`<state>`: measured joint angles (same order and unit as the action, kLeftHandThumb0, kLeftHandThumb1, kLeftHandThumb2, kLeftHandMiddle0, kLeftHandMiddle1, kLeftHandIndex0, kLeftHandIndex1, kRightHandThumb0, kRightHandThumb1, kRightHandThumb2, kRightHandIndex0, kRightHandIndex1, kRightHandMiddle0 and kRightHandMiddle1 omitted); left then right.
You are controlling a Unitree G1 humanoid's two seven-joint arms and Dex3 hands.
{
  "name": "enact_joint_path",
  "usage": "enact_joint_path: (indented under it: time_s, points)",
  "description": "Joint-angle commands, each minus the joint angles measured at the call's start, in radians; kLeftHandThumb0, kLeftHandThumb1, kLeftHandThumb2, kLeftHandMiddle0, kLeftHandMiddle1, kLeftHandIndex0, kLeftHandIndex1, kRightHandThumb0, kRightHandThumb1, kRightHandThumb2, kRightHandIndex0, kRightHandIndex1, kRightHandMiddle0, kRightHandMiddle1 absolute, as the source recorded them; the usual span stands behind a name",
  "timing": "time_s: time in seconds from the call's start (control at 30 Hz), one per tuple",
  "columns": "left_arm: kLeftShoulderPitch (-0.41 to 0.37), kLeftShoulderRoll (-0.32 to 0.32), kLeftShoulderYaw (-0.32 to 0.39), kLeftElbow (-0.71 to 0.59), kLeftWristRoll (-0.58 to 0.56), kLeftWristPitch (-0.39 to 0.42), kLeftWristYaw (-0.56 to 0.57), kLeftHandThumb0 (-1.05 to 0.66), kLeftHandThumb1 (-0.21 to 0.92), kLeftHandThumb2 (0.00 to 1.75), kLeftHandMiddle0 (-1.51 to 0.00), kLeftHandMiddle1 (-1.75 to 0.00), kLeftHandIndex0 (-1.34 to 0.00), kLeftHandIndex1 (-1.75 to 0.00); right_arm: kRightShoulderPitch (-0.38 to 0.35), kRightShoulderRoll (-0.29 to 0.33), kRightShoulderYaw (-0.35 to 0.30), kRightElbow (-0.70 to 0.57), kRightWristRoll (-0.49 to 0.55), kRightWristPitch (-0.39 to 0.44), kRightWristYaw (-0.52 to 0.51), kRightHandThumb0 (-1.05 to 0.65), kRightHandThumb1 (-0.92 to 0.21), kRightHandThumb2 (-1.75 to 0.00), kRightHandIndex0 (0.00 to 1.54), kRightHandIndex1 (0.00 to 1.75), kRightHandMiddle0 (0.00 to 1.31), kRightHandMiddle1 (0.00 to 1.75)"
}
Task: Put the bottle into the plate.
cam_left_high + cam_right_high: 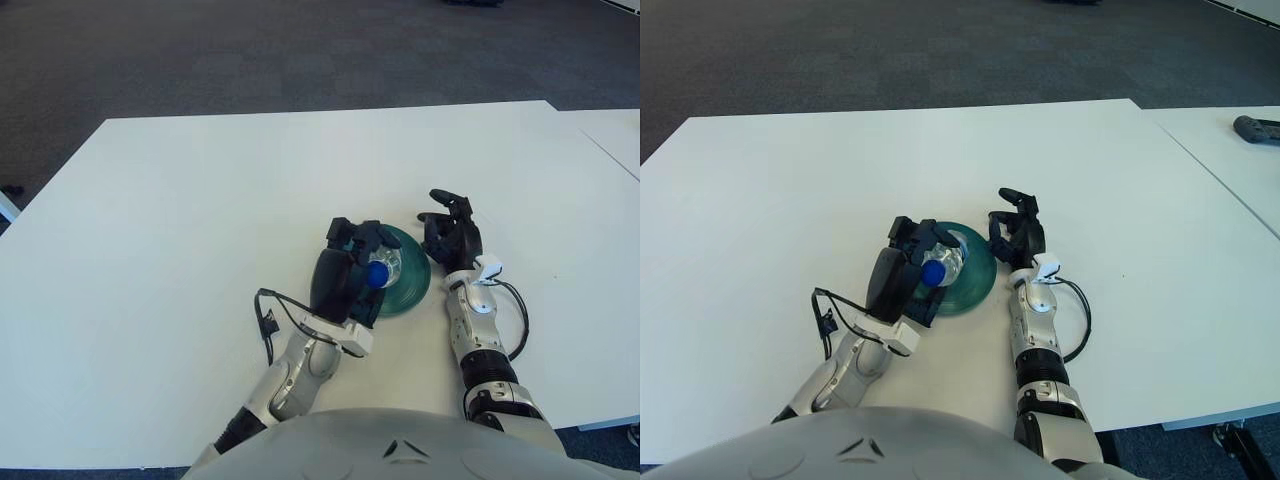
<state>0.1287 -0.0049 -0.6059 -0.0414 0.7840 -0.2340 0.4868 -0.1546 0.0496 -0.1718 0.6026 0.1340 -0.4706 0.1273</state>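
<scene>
White worktop [180, 200], wide, with dark carpet [250, 50] beyond far edge. Green plate [412, 280] near centre of worktop, left part hidden. Left hand [345, 272] over plate's left rim, fingers [372, 236] clenched round clear bottle [384, 268]. Bottle held above plate's left half, blue cap [377, 274] toward near side. Right hand [452, 236] just right of plate's far rim, fingers loosely curled, holding nothing.

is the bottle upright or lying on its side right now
Roughly upright: the bottle is tilted over the green plate, blue cap toward the camera, gripped by the left robot hand. The right robot hand shows beside the plate.
</scene>
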Motion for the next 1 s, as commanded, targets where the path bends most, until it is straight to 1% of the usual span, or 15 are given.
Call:
enact_joint_path:
  time_s: [0.0, 0.17, 0.2, 0.27, 0.33, 0.43, 0.47, 0.53, 0.57, 0.6, 0.63, 0.67, 0.7, 0.83, 0.97]
  points:
    - [0.008, -0.004, 0.001, -0.002, -0.008, -0.006, 0.002, -0.01, 0.00, 1.63, -0.88, -1.62, -0.63, -1.75, 0.127, 0.038, -0.003, 0.077, 0.023, 0.036, 0.001, 0.39, -0.59, -0.80, 0.55, 1.52, 0.00, 1.20]
    - [0.018, -0.007, -0.003, 0.016, -0.003, -0.012, 0.017, -0.01, 0.00, 1.63, -0.88, -1.61, -0.63, -1.75, 0.144, 0.037, 0.004, 0.044, 0.017, 0.041, -0.003, 0.39, -0.61, -0.79, 0.54, 1.53, 0.00, 1.15]
    - [0.012, -0.007, 0.001, 0.031, -0.007, -0.014, 0.021, -0.01, 0.00, 1.63, -0.88, -1.61, -0.63, -1.75, 0.140, 0.032, -0.001, 0.064, 0.018, 0.038, -0.002, 0.39, -0.61, -0.79, 0.54, 1.54, 0.00, 1.14]
    - [-0.014, -0.005, 0.016, 0.090, -0.018, -0.031, 0.041, 0.00, 0.00, 1.63, -0.88, -1.62, -0.63, -1.75, 0.115, 0.015, -0.021, 0.153, 0.024, 0.017, 0.008, 0.38, -0.63, -0.77, 0.51, 1.55, 0.00, 1.15]
    - [-0.037, -0.007, 0.027, 0.146, -0.028, -0.045, 0.056, 0.00, 0.00, 1.64, -0.87, -1.64, -0.63, -1.75, 0.076, -0.001, -0.036, 0.232, 0.023, 0.002, 0.006, 0.37, -0.71, -0.66, 0.47, 1.55, 0.00, 1.16]
    - [-0.040, -0.018, 0.032, 0.183, -0.047, -0.043, 0.049, 0.00, 0.02, 1.64, -0.84, -1.68, -0.62, -1.75, 0.090, 0.004, -0.026, 0.205, 0.005, -0.018, -0.014, 0.36, -0.81, -0.50, 0.44, 1.53, 0.00, 1.16]
    - [-0.037, -0.022, 0.033, 0.186, -0.053, -0.040, 0.044, -0.18, 0.12, 1.53, -0.97, -1.71, -0.62, -1.75, 0.089, 0.002, -0.025, 0.209, 0.002, -0.025, -0.016, 0.35, -0.85, -0.44, 0.43, 1.53, 0.00, 1.16]
    - [-0.030, -0.030, 0.034, 0.183, -0.061, -0.032, 0.031, -0.28, 0.19, 1.46, -1.06, -1.72, -0.62, -1.75, 0.085, -0.001, -0.026, 0.223, 0.001, -0.036, -0.015, 0.35, -0.87, -0.40, 0.42, 1.53, 0.00, 1.16]
    - [-0.024, -0.035, 0.035, 0.180, -0.067, -0.025, 0.023, -0.37, 0.25, 1.38, -1.14, -1.73, -0.61, -1.75, 0.085, -0.002, -0.025, 0.225, 0.001, -0.038, -0.014, 0.35, -0.90, -0.36, 0.41, 1.53, 0.00, 1.16]
    - [-0.020, -0.039, 0.036, 0.178, -0.071, -0.020, 0.017, -0.39, 0.27, 1.36, -1.15, -1.74, -0.60, -1.75, 0.084, -0.003, -0.025, 0.227, 0.001, -0.039, -0.013, 0.17, -0.90, -0.44, 0.42, 1.47, 0.00, 1.16]
    - [-0.018, -0.041, 0.036, 0.177, -0.074, -0.017, 0.015, -0.41, 0.30, 1.32, -1.17, -1.74, -0.59, -1.75, 0.084, -0.003, -0.025, 0.229, 0.001, -0.041, -0.013, -0.08, -0.90, -0.56, 0.48, 1.33, 0.00, 1.15]
    - [-0.015, -0.045, 0.038, 0.177, -0.078, -0.013, 0.014, -0.43, 0.32, 1.30, -1.18, -1.74, -0.58, -1.75, 0.083, -0.005, -0.027, 0.233, 0.006, -0.039, -0.009, -0.25, -0.89, -0.63, 0.51, 1.23, 0.00, 1.15]
    - [-0.013, -0.049, 0.039, 0.179, -0.081, -0.011, 0.018, -0.43, 0.35, 1.27, -1.18, -1.74, -0.57, -1.75, 0.082, -0.005, -0.030, 0.236, 0.010, -0.036, -0.006, -0.36, -0.90, -0.68, 0.53, 1.15, 0.00, 1.14]
    - [-0.012, -0.060, 0.042, 0.191, -0.091, -0.012, 0.031, -0.44, 0.39, 1.22, -1.16, -1.75, -0.54, -1.75, 0.075, -0.004, -0.038, 0.246, 0.027, -0.024, 0.007, -0.52, -0.91, -0.72, 0.55, 1.04, 0.00, 1.14]
    - [-0.011, -0.068, 0.045, 0.197, -0.101, -0.013, 0.027, -0.44, 0.42, 1.18, -1.14, -1.75, -0.52, -1.75, 0.071, -0.005, -0.046, 0.253, 0.038, -0.018, 0.024, -0.58, -0.92, -0.73, 0.53, 1.01, 0.00, 1.14]
